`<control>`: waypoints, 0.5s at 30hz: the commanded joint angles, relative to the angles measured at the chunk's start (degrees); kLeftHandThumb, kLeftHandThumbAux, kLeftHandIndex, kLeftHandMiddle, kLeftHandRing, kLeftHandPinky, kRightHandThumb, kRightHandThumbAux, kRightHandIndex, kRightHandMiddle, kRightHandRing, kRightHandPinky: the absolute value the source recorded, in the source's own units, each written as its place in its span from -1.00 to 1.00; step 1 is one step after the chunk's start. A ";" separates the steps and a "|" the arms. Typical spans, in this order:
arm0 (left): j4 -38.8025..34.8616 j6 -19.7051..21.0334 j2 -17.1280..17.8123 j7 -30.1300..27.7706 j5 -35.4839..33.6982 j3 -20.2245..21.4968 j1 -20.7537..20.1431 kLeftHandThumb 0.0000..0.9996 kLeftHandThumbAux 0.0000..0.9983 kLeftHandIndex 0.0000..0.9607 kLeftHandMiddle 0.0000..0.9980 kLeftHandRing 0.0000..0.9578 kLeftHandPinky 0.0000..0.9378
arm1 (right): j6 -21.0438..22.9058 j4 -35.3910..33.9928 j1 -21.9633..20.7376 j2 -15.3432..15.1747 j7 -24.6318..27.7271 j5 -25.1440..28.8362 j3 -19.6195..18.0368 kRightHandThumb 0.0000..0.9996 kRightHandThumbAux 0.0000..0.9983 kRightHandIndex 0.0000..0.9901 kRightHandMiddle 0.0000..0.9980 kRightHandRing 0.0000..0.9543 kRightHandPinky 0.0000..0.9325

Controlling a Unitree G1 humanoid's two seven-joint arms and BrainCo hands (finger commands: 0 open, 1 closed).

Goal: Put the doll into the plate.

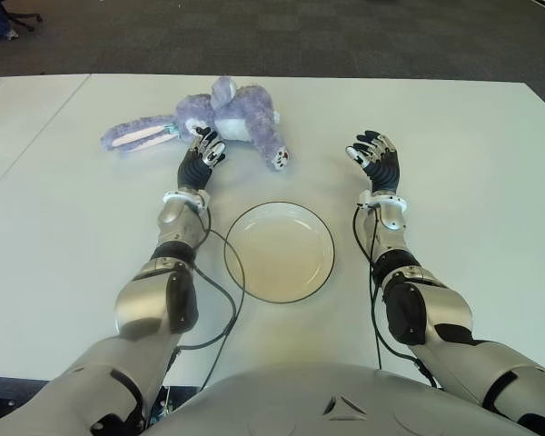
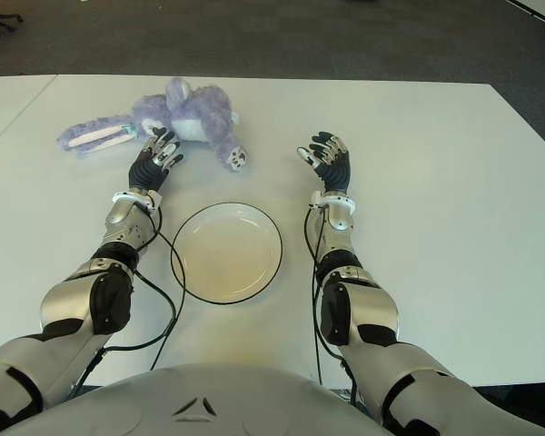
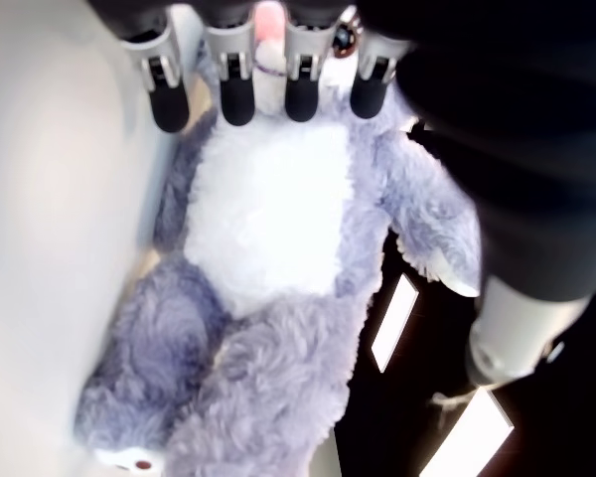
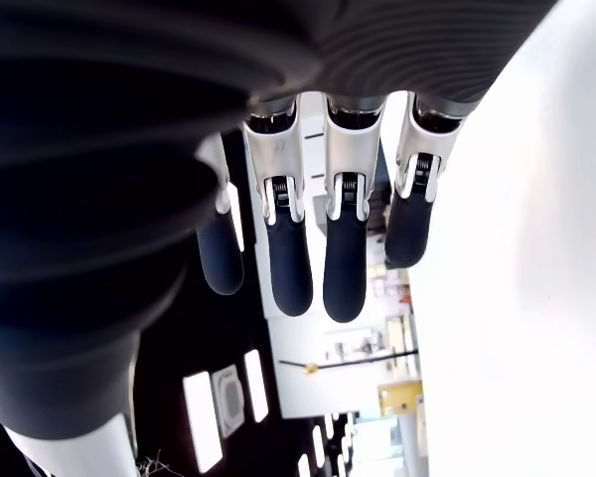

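A purple-grey plush rabbit doll with long ears and a white belly lies on the white table beyond the plate. My left hand sits just short of the doll's body, fingers spread and holding nothing. The white plate with a dark rim lies between my two forearms, with nothing in it. My right hand shows to the right of the plate and doll, open, its fingers extended over bare table.
Dark carpet runs beyond the table's far edge. A seam splits the table at the left. Cables trail from both forearms beside the plate.
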 commanded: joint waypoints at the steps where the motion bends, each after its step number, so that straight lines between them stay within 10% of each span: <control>1: 8.67 8.04 -2.41 1.54 0.05 0.53 12.98 -1.00 0.38 -0.90 -0.86 -0.84 -0.76 | 2.90 9.60 16.61 2.22 0.09 2.04 -2.13 -0.94 0.62 -0.44 -0.35 -0.31 -0.29; 15: 7.52 2.75 -2.35 1.09 -0.47 0.88 16.68 -0.98 0.41 -0.84 -0.78 -0.75 -0.72 | 2.11 9.44 16.91 2.61 0.83 2.58 -2.52 -0.97 0.58 -0.45 -0.34 -0.30 -0.33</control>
